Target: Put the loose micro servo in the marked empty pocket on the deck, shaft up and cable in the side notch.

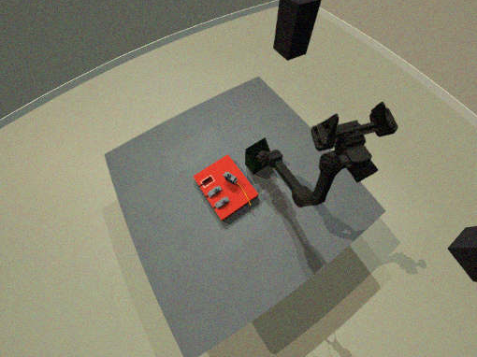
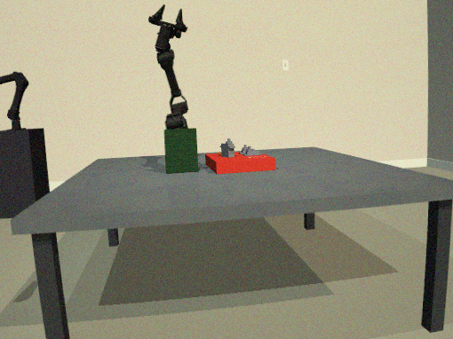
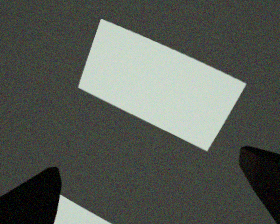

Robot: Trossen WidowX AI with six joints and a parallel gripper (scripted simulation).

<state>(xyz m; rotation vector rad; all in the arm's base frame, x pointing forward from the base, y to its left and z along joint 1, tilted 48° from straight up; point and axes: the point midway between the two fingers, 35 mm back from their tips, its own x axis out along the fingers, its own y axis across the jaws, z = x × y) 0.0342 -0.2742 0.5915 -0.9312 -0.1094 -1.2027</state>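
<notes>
Three servos are seen on the red deck (image 1: 234, 202), noted left to right in the top view: the white-outlined empty pocket (image 1: 206, 179) at the deck's left corner, two seated grey servos (image 1: 214, 191) beside it, and the loose micro servo (image 1: 230, 178) lying toward the right edge, its yellow cable (image 1: 245, 193) trailing along that edge. Further right, the green pedestal (image 2: 180, 150) is set just beside the deck, and the arm is raised well above it — the gripper (image 2: 168, 18) is pointed upward, fingers spread wide, nothing held.

Ceiling panels alone are shown by the wrist view. The servo's exact attitude is too small to be judged, possibly on its side.

For the reach, the wrist should be swung down and squared over the servo body, the cable kept outside the fingers.
</notes>
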